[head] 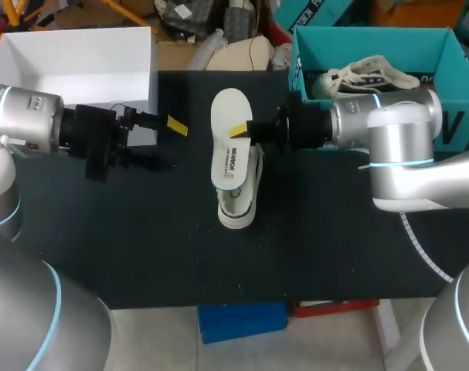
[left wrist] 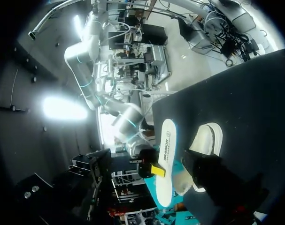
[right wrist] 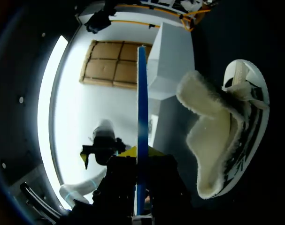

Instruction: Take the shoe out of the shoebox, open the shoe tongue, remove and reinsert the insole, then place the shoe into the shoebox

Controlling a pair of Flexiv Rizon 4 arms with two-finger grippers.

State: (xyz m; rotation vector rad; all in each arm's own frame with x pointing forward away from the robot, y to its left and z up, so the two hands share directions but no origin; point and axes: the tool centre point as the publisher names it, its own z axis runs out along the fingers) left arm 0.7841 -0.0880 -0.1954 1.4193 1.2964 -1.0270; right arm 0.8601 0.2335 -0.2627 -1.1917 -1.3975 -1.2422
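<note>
In the head view, a white shoe (head: pixel 238 205) lies on the black tabletop (head: pixel 141 247) near its middle. The white insole (head: pixel 228 116) is out of the shoe, held above and partly overlapping it. The right end effector (head: pixel 240 131) comes in from the side and is clamped on the insole's edge with its yellow tips. The left end effector (head: pixel 168 144) hangs just beside the insole with its fingers spread and nothing in them. Behind it stands a white box (head: pixel 153 69). A teal box (head: pixel 296 62) at the far right corner holds a second shoe (head: pixel 369 75). In the left wrist view, that arm's own dark fingers (left wrist: pixel 212 178) stand wide apart, and nothing touches them. Ahead of them hangs the insole (left wrist: pixel 166 150), pinched by the right end effector (left wrist: pixel 156 169), with the shoe (left wrist: pixel 208 138) lying just beside it on the tabletop (left wrist: pixel 255 103). In the right wrist view, the insole (right wrist: pixel 142 93) shows edge-on as a thin blue strip, squeezed from both sides between the fingers of the right end effector (right wrist: pixel 141 157). Beside it the shoe (right wrist: pixel 248 108) lies with its fleecy lining (right wrist: pixel 212 136) folded outward. The white box (right wrist: pixel 173 61) stands ahead, and the left end effector (right wrist: pixel 102 145) is on the far side of the strip.
</note>
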